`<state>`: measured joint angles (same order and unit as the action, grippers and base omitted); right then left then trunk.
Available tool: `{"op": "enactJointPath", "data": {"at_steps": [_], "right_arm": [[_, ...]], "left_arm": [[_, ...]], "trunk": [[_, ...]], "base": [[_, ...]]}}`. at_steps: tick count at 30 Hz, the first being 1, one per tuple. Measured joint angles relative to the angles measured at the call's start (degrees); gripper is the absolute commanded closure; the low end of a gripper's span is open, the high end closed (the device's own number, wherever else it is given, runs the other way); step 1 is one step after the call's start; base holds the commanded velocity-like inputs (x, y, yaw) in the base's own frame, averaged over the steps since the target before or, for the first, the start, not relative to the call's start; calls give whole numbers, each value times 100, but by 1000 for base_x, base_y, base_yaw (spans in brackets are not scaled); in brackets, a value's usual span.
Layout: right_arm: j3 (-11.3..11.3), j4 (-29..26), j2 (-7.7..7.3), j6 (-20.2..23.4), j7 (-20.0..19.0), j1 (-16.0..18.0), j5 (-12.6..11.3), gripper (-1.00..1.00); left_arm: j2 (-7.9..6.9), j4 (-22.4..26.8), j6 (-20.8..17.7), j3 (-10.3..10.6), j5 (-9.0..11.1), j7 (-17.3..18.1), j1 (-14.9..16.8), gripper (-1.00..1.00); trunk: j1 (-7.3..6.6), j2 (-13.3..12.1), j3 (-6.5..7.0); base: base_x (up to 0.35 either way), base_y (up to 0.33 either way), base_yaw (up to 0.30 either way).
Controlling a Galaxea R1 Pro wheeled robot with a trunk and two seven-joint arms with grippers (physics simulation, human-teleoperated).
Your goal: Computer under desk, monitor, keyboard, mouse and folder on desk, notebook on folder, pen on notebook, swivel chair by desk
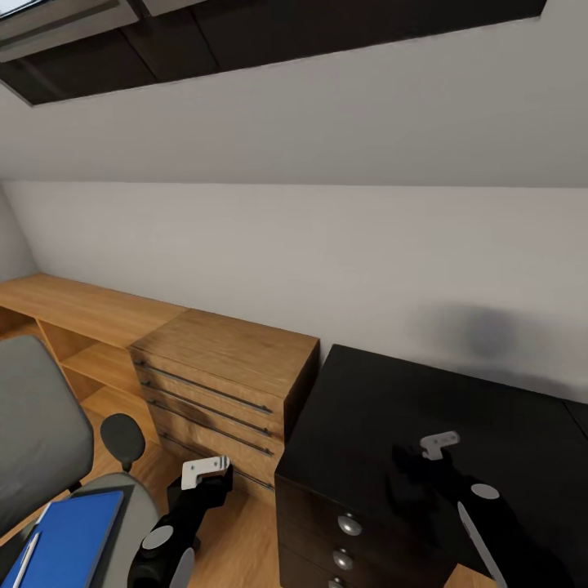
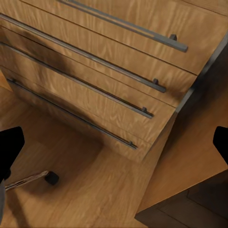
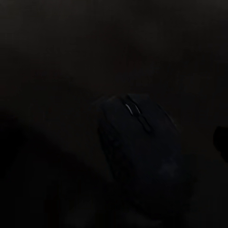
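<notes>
- The right hand [image 1: 416, 474] hangs over the black counter [image 1: 506, 408], above the drawer unit; I cannot tell whether it is open.
- A dark mouse [image 3: 140, 152] lies on the counter beneath it.
- The left hand [image 1: 204, 490] is spread wide, empty, facing the dresser [image 2: 109, 71].
- The folder [image 1: 69, 535] and pen [image 1: 24, 559] lie on the chair [image 1: 37, 425].

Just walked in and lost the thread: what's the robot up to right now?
The robot faces the glossy black desk beside a light wooden dresser. Its right gripper hangs over the desk top, and the right wrist view shows a dark computer mouse lying just beneath it, not visibly gripped. The left gripper hangs open and empty above the wood floor. The bright blue folder, with a slim white pen on it, lies on the grey swivel chair.
</notes>
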<state>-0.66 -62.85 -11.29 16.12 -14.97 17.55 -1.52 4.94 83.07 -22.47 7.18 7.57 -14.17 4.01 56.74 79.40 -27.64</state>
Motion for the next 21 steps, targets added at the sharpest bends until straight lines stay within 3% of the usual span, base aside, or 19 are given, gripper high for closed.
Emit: {"op": "enactJointPath", "data": {"at_steps": [11, 21], "right_arm": [[-22, 226, -5, -123, 0, 1, 8, -100], [2, 246, -23, -134, 0, 9, 9, -100]], "left_arm": [[0, 0, 0, -5, 0, 0, 0, -100], [0, 0, 0, -5, 0, 0, 0, -100]], "trunk": [[0, 0, 0], [0, 0, 0]], "base": [[1, 0, 0], [93, 0, 0]]}}
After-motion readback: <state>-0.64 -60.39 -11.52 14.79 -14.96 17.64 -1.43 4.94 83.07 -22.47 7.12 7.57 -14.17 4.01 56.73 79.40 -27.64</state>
